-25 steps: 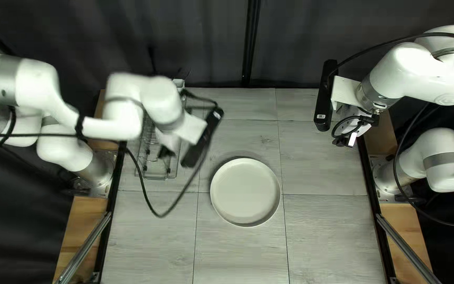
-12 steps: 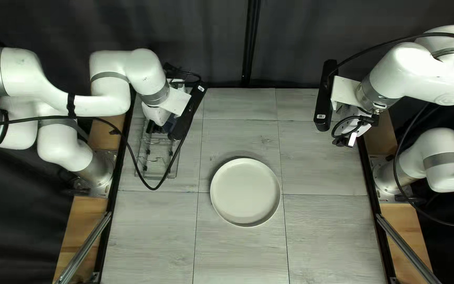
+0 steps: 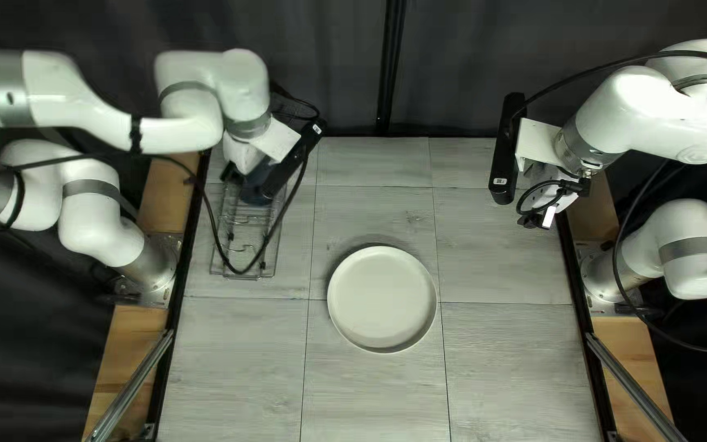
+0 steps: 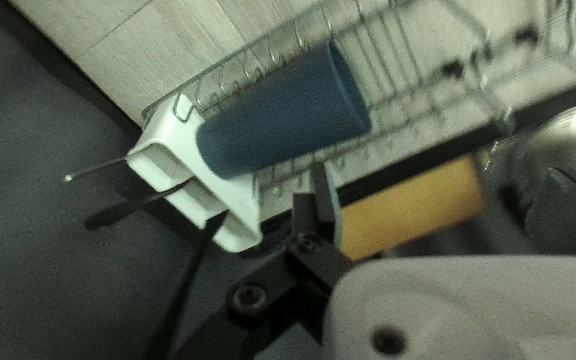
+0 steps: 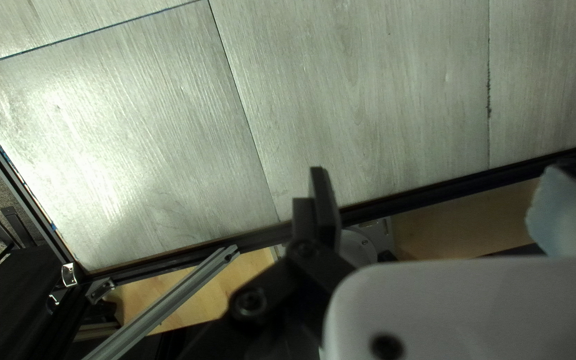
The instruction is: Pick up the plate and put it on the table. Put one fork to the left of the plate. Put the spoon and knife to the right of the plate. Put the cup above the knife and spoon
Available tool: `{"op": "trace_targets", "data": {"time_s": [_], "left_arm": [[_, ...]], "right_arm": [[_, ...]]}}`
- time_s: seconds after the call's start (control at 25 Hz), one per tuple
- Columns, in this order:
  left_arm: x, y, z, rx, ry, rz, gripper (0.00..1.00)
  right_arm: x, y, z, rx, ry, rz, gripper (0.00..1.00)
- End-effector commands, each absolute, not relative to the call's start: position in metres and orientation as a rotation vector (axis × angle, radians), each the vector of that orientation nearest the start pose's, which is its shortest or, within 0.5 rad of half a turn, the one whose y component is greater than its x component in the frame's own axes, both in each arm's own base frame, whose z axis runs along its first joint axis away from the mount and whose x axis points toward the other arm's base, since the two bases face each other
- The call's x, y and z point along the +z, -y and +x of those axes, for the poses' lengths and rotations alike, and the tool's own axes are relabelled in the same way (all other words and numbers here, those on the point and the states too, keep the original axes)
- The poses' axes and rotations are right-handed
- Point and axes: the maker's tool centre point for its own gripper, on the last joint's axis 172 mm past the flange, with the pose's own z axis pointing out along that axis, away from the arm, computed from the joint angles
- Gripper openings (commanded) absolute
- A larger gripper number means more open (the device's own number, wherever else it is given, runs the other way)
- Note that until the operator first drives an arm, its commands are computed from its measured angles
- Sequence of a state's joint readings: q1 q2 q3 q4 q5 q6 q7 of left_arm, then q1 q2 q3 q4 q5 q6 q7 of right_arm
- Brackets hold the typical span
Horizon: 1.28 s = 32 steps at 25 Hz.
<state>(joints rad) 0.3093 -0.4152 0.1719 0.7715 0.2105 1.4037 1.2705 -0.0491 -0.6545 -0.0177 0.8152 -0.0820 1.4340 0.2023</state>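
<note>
the plate (image 3: 382, 299) lies flat on the table (image 3: 501, 360), near the middle, a sensible spot since it leaves room for utensils at nine and three o'clock and for the cup beyond the three o'clock setting. that part of the job looks done.

the wire rack (image 3: 239, 277) sits at the plate's ten o'clock in the top left view, on the left arm's (image 3: 182, 135) side, which is probably why that arm does the reaching. its left gripper (image 4: 437, 169) hangs over the rack with fingers apart and nothing held.

beside it the blue cup (image 4: 281, 113) seems to lie on its side in the rack, as if to drain; it would likely need turning upright once lifted. against the cup is a white caddy (image 4: 175, 127) holding three utensils (image 4: 131, 208), their ends poking out of its slots, handy for a pinch from above. which is which cannot be told. one of them is probably the next pick, and the close-set ends could snag a finger.

the right arm (image 3: 652, 115) waits at the plate's two o'clock, its right gripper (image 5: 435, 170) spread and empty, likely to keep the setting area free.
</note>
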Motion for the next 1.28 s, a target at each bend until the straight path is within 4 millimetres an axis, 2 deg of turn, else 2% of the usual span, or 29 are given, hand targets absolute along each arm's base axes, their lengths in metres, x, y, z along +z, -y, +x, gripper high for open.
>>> {"op": "trace_targets", "data": {"time_s": [0.04, 0.36, 0.64, 0.76, 0.92, 1.0, 1.28], "left_arm": [[0.204, -0.184, 0.234, 0.334, -1.647, -2.806, 1.0], [0.2, -0.184, 0.235, 0.335, -1.609, -2.818, 1.0], [0.157, -0.197, 0.247, 0.295, -1.883, -2.553, 1.0], [0.144, -0.198, 0.247, 0.293, -1.939, -2.501, 1.0], [0.112, -0.205, 0.244, 0.276, -2.006, -2.456, 1.0], [0.102, -0.21, 0.24, 0.26, -2.024, -2.437, 1.0], [0.091, -0.227, 0.226, 0.239, -2.084, -2.372, 1.0]], "right_arm": [[0.308, 0.04, 0.296, -0.065, -0.409, -3.183, 1.0], [0.308, 0.04, 0.296, -0.065, -0.409, -3.183, 1.0], [0.308, 0.04, 0.296, -0.065, -0.409, -3.183, 1.0], [0.308, 0.04, 0.296, -0.065, -0.409, -3.183, 1.0], [0.308, 0.04, 0.296, -0.065, -0.409, -3.183, 1.0], [0.308, 0.04, 0.296, -0.065, -0.409, -3.183, 1.0], [0.308, 0.04, 0.296, -0.065, -0.409, -3.183, 1.0]]}}
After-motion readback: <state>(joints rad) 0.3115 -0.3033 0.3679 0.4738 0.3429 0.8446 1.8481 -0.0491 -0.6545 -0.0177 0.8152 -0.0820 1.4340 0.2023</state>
